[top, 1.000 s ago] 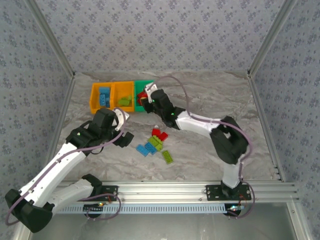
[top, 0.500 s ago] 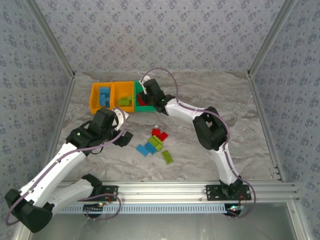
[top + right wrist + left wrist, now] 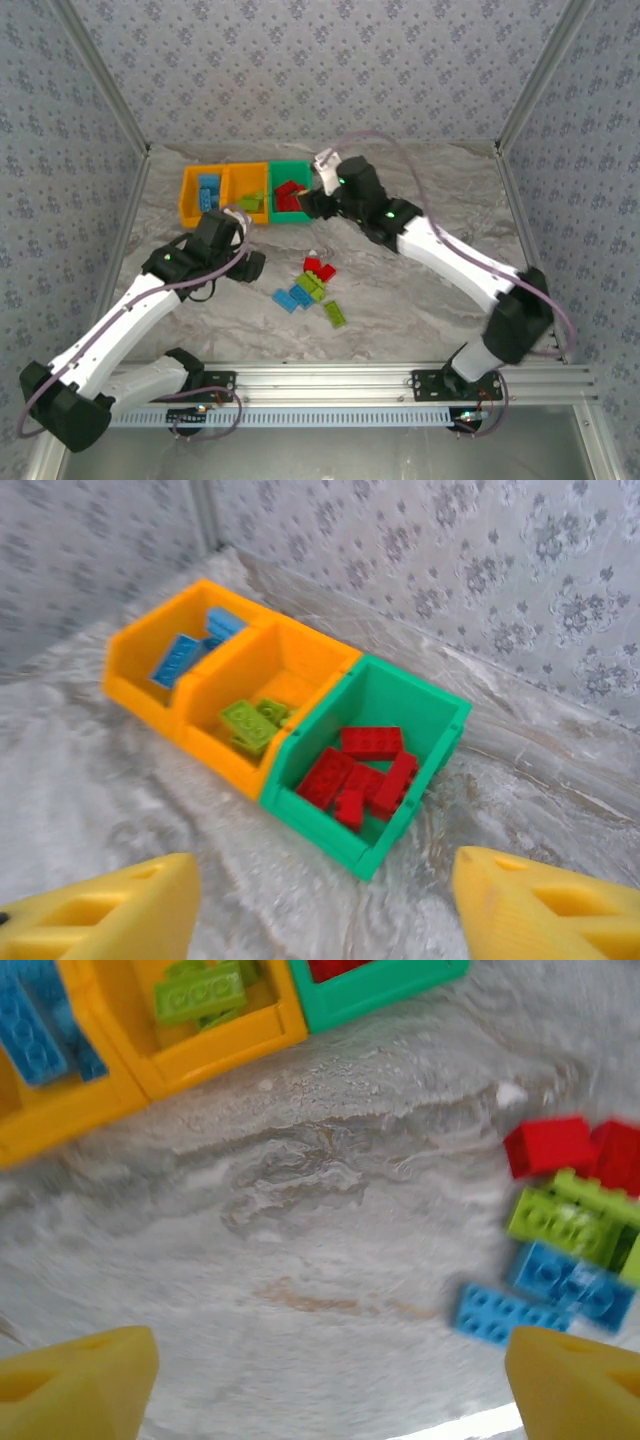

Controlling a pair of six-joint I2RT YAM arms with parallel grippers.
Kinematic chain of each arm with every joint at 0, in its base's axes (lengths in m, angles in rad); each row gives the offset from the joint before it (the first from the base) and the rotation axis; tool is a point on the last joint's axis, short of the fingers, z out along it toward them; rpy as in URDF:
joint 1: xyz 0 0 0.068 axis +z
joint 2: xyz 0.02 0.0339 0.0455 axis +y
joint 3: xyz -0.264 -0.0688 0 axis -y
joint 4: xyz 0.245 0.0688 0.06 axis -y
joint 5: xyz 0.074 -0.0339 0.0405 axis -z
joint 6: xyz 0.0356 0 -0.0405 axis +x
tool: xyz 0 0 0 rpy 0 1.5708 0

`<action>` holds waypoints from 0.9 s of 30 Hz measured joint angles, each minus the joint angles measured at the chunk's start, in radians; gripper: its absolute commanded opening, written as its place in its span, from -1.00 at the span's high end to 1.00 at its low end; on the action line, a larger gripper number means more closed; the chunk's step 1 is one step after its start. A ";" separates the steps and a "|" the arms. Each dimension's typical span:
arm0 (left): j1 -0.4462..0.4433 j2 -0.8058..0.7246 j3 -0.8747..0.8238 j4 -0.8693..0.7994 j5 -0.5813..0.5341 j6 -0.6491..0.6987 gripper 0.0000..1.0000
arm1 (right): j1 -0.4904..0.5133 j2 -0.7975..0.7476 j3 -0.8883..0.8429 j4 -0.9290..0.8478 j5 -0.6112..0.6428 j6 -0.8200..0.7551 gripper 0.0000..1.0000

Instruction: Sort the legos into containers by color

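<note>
Three joined containers stand at the back left. The left orange bin [image 3: 135, 695] holds blue legos [image 3: 180, 655], the middle orange bin [image 3: 215, 750] green ones [image 3: 250, 725], and the green bin [image 3: 330, 825] several red ones [image 3: 365, 770]. My right gripper [image 3: 325, 910] hovers open and empty in front of the green bin [image 3: 288, 166]. Loose legos lie mid-table: red [image 3: 318, 268], green [image 3: 312, 285], blue [image 3: 292, 297] and another green [image 3: 334, 313]. My left gripper [image 3: 330, 1390] is open and empty above bare table, left of that pile [image 3: 560, 1215].
Patterned walls close the table at the back and both sides. A small white speck [image 3: 510, 1093] lies near the red bricks. The right arm's forearm [image 3: 450, 260] stretches over the table to the right of the pile.
My right gripper has opened and drawn back from the green bin, leaving a red brick inside. Its elbow swung out to the right. The left arm shifted slightly.
</note>
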 measured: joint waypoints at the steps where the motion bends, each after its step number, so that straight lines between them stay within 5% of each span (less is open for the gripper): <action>1: 0.000 0.013 0.000 0.007 0.008 -0.063 -0.69 | 0.006 -0.063 -0.043 -0.014 -0.019 0.005 -0.58; 7: -0.086 0.066 -0.111 0.157 0.089 -0.435 -0.69 | 0.041 -0.336 -0.325 -0.064 -0.087 0.057 -0.78; 13: -0.215 0.235 -0.215 0.278 0.114 -0.766 -0.65 | 0.042 -0.429 -0.430 -0.106 -0.084 0.099 -0.84; 27: -0.286 0.346 -0.302 0.390 0.054 -1.052 -0.07 | 0.041 -0.425 -0.439 -0.108 -0.081 0.126 -0.87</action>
